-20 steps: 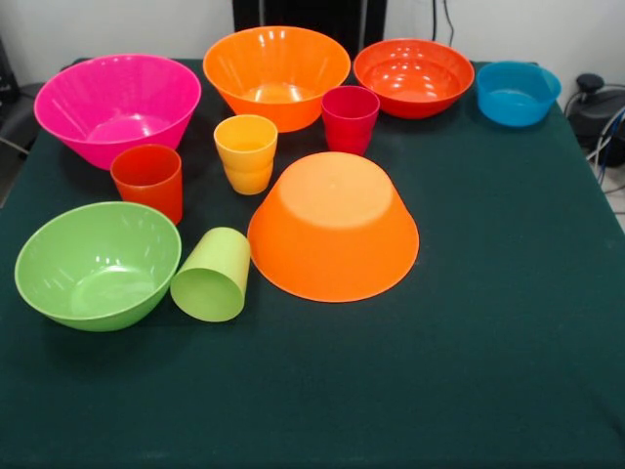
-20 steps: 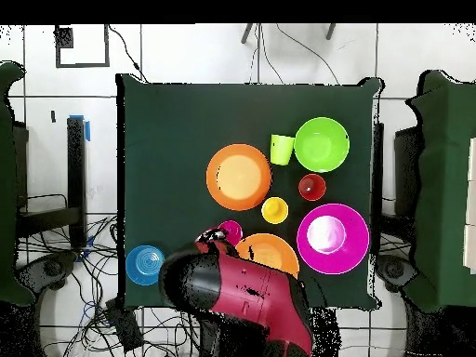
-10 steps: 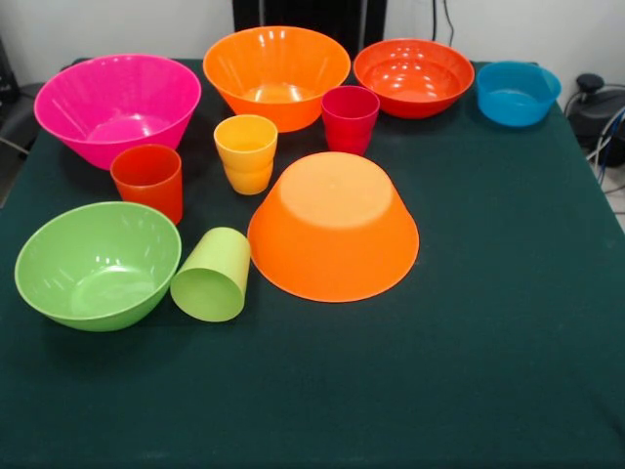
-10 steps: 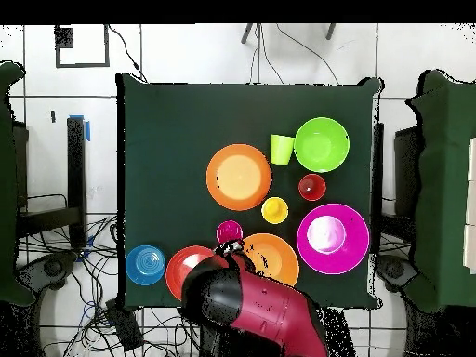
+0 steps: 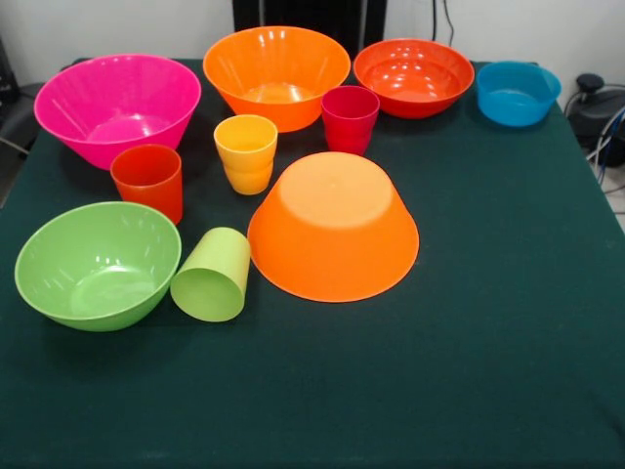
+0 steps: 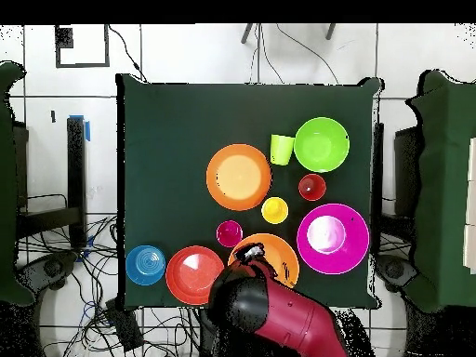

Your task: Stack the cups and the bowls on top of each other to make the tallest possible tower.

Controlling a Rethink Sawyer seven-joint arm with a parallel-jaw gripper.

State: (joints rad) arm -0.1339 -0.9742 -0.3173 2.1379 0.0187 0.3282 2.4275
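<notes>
Nothing stacked yet, all pieces loose on table. Nearest: round lime green plastic bowl, tipped lime cup, inverted large flared orange bowl. Behind: three upright cups, then four upright bowls. Gripper over far orange bowl; opening, contents impossible to tell.

No readable text for you in either view.

You will find no letters, numbers, brand marks or signs on the bowls, the cups or the surface; all of them are plain, single-coloured and unmarked, from the front as from overhead. The arm shows you no legible marking from overhead. The black square outline on the floor by the surface's corner is a bare frame with nothing written in it that you can read.
</notes>
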